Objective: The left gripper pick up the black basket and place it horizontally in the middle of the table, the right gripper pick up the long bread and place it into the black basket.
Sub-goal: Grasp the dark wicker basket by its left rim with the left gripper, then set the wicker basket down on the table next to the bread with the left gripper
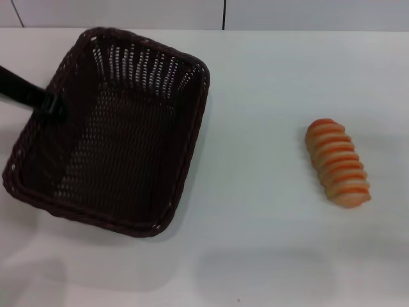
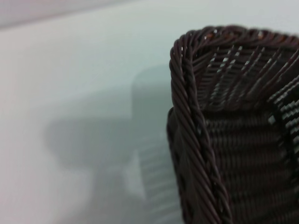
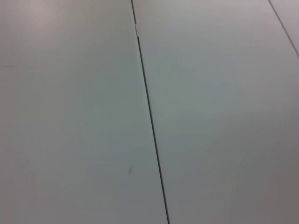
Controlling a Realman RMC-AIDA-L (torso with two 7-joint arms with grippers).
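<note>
The black basket (image 1: 121, 153) is at the left of the white table (image 1: 255, 249), slanted, with nothing in it. My left gripper (image 1: 52, 103) comes in from the left edge on a dark arm and grips the basket's left rim. The left wrist view shows the braided rim (image 2: 194, 116) close up, with the basket's shadow lying apart from it on the table, so the basket hangs a little above the surface. The long bread (image 1: 337, 163) lies alone on the right of the table, striped top up. My right gripper is out of view.
The table's far edge meets a pale wall with a dark seam (image 1: 224, 14). The right wrist view shows only pale flat panels with a thin dark seam (image 3: 148, 112).
</note>
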